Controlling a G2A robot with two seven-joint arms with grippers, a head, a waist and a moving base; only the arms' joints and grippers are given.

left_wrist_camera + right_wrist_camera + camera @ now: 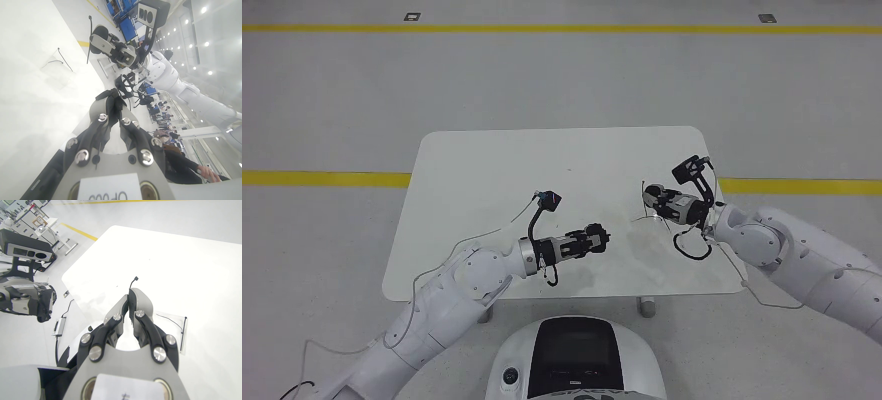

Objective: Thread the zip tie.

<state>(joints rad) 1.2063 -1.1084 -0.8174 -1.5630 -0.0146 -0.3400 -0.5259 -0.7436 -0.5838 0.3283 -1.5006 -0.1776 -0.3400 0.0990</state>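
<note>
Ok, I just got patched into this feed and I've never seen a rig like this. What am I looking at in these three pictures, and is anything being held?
It is a two-armed robot working at a white table. The top view looks down from a camera above the arms. The other two pictures come from a camera on each wrist, so each shows its own jaws up close. The right gripper has its jaws shut on a black zip tie, whose head sticks out past the tips. The left gripper faces it with its jaws shut; I cannot tell whether anything is in them. On the table beside the right gripper lies a clear bag with spare ties inside.
</note>
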